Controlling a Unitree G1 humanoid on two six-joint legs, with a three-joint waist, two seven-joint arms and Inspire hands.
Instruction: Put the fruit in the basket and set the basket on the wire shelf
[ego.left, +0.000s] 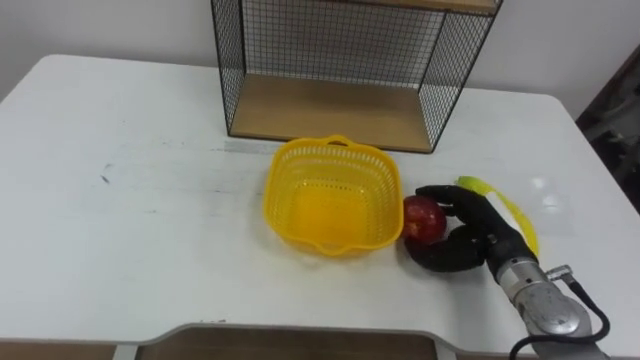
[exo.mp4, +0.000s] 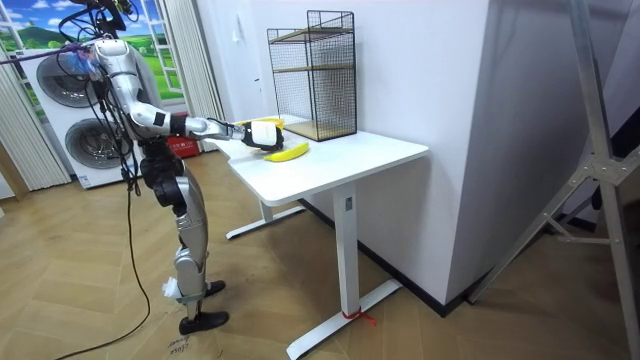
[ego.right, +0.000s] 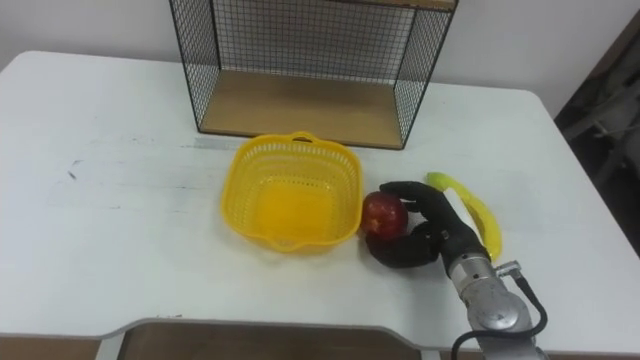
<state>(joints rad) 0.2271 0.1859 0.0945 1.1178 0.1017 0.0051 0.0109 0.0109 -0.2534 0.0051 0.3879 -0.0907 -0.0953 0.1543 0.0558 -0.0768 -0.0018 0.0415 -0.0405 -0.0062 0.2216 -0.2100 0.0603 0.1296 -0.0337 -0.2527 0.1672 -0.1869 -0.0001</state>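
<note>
A red apple (ego.left: 423, 219) lies on the white table (ego.left: 130, 180) just right of the empty yellow basket (ego.left: 331, 194). My right hand (ego.left: 470, 240) has its black fingers and thumb curled round the apple from the right. A yellow banana (ego.left: 515, 215) lies on the table just behind and to the right of that hand. The wire shelf (ego.left: 340, 60) with its wooden floor stands at the back of the table, behind the basket. In the room view I stand at the table's long front side with the right arm (exo.mp4: 205, 126) stretched over it towards the basket.
The table's front edge (ego.left: 300, 328) runs close below the basket and hand. The wide left half of the tabletop (ego.right: 100, 170) is bare white surface. Washing machines (exo.mp4: 70, 120) stand behind me in the room view.
</note>
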